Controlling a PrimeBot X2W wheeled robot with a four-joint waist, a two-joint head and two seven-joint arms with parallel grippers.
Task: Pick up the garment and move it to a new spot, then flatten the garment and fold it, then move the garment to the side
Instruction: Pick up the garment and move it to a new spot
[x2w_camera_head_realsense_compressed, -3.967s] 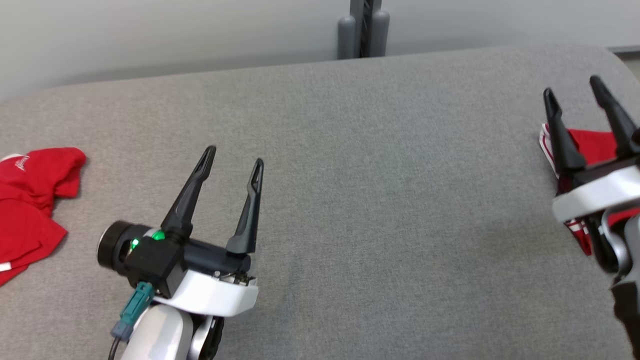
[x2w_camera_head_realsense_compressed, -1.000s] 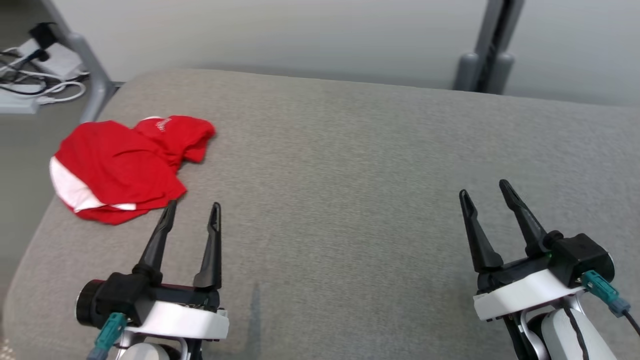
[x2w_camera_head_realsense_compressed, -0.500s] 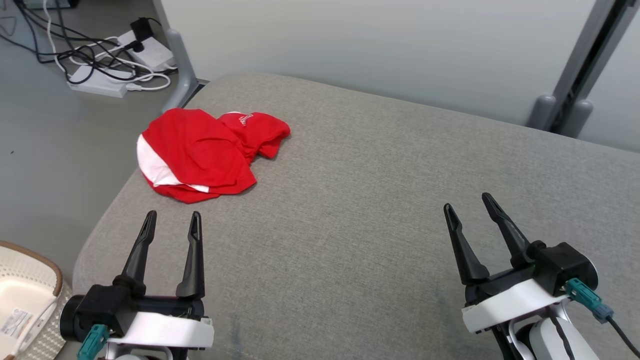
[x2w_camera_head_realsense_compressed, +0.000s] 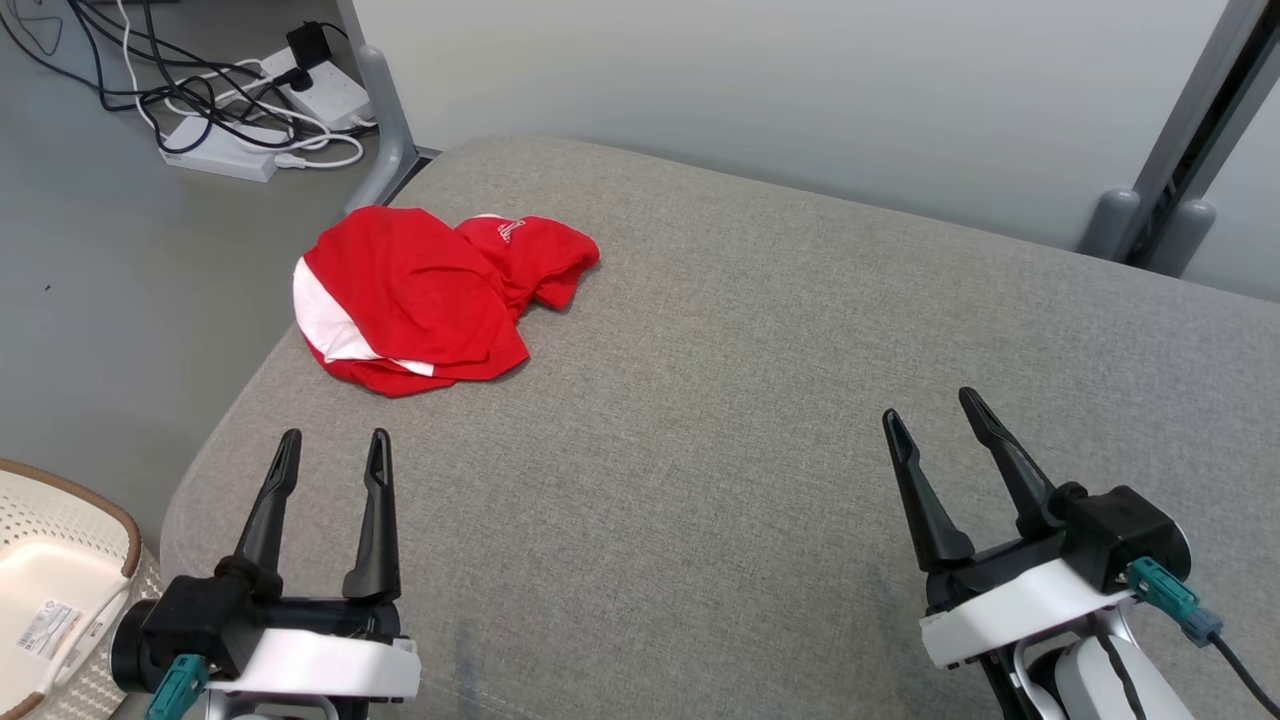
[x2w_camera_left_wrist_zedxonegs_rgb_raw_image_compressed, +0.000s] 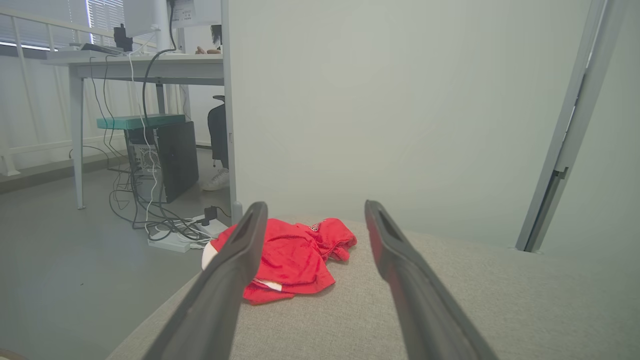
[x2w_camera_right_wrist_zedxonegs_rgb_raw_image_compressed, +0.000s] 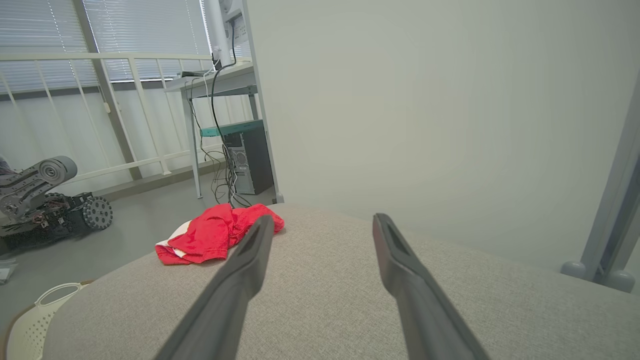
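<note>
Garment (x2w_camera_head_realsense_compressed: 430, 300): a red piece with a white band, lying crumpled near the far left corner of the grey padded surface (x2w_camera_head_realsense_compressed: 750, 400), at about 10 o'clock in my head view. Its white edge faces the surface's left rim, and a smaller bunched red part with white lettering points toward 2 o'clock. Nothing touches it.

My left gripper (x2w_camera_head_realsense_compressed: 334, 437) sits at 7 o'clock, fingers pointing to 12, jaws wide and empty. The garment lies ahead of it, at roughly 1 o'clock from its tips, well apart. In my left wrist view the garment (x2w_camera_left_wrist_zedxonegs_rgb_raw_image_compressed: 292, 257) shows between my two fingers, partly behind the left one.

My right gripper (x2w_camera_head_realsense_compressed: 929, 405) sits at 4 o'clock, jaws also wide and empty, above bare grey fabric. In my right wrist view the garment (x2w_camera_right_wrist_zedxonegs_rgb_raw_image_compressed: 215, 235) lies far off at 8 o'clock.

Compared with four seconds ago, my head has turned left. Then the garment was cut off at the 9 o'clock edge; now all of it is in view. A white basket (x2w_camera_head_realsense_compressed: 60, 560) on the floor at 8 o'clock and a power strip with cables (x2w_camera_head_realsense_compressed: 230, 150) at 11 o'clock have entered the picture. The garment's shape looks unchanged over the last second, and both jaws are as wide as before.
</note>
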